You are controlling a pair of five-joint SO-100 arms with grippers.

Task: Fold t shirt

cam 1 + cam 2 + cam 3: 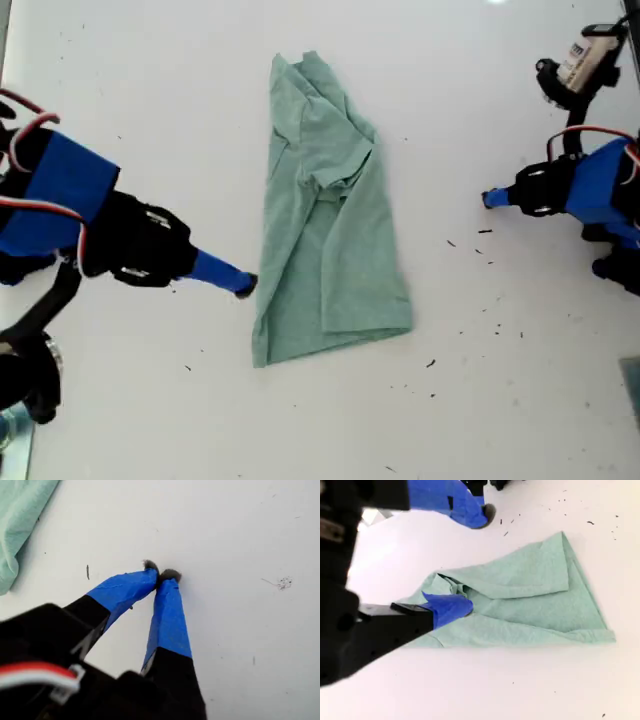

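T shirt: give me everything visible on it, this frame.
The pale sage-green, heathered cotton t shirt lies flat on the white table, folded lengthwise into a long narrow strip, a short sleeve folded on top, hem toward the exterior view's bottom. Creased and bunched near its upper end. No gripper touches it in the exterior view.

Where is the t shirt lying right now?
The t shirt lies partly folded lengthwise at the middle of the white table in the exterior view, between the two arms, with a blue-taped gripper tip just off its side on that view's left.
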